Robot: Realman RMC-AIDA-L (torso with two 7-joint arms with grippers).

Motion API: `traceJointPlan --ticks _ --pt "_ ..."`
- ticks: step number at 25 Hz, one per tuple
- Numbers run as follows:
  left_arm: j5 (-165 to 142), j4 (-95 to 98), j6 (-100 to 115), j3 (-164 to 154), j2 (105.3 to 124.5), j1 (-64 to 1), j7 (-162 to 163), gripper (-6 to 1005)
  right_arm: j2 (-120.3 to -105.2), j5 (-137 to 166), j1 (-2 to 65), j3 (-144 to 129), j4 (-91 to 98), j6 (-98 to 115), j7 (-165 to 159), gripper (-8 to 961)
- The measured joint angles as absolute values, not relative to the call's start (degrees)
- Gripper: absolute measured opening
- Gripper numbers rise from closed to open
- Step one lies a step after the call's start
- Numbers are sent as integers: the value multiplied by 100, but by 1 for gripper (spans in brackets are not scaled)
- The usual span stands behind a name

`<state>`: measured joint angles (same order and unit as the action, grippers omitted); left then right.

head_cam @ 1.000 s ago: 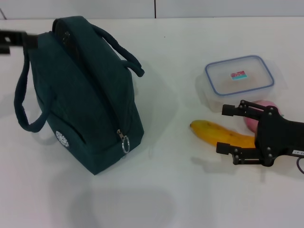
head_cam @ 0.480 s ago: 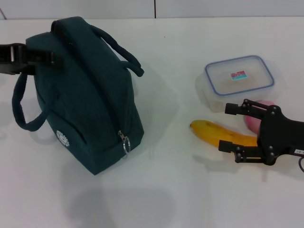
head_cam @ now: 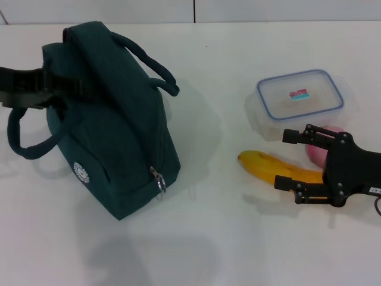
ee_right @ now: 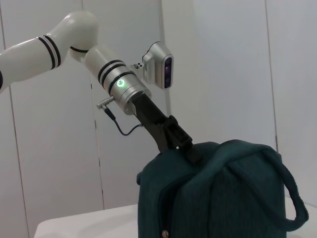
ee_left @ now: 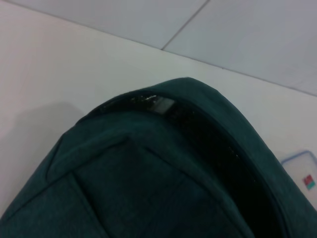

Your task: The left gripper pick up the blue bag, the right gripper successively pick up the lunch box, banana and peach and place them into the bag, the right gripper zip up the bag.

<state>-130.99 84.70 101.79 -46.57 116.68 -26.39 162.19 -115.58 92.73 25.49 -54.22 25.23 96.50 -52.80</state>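
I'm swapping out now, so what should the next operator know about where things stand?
Left gripper: at the top of the bag, at its far end; grip not visible.
Right gripper: open, hovering over the banana, holding nothing.
Bag: on the table, leaning, zipper looks open.
Lunch box, banana and peach: all on the table to the right, none packed.
Done: left arm has reached the bag.
Left: lift the bag, load the three items, zip up.

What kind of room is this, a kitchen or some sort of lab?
Probably a lab or test room, not a kitchen: a bare white table, plain white wall panels, and a robot arm reaching onto a blue bag.
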Motion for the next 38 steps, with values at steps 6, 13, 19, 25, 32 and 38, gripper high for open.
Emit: traceJointPlan --ticks 6,13,19,25,32,38 --pt "-13088 8449 10219 -4733 11658 -2601 16120 709 -11558 9264 2549 -5422 2523 9652 -5277 859" --pt "-12907 8284 10356 -4738 11680 -2629 16090 406 -11557 9209 2537 -5422 2522 9644 -5278 859" --pt "-12785 8268 10442 -4729 11651 -2639 16088 155 -11545 9176 2530 -5422 2533 9671 -5328 859" --pt "-12542 8269 10712 -4734 11626 -2608 16085 37 -11522 9105 2461 -5096 2525 9613 -5518 858" --pt "-12545 8271 10865 -4771 11661 -2597 16084 29 -11525 9103 2376 -3564 2331 8732 -6302 858" --pt "-12560 8196 10845 -4852 11675 -2655 16028 29 -11451 9102 2471 -2933 2152 7630 -7469 858"
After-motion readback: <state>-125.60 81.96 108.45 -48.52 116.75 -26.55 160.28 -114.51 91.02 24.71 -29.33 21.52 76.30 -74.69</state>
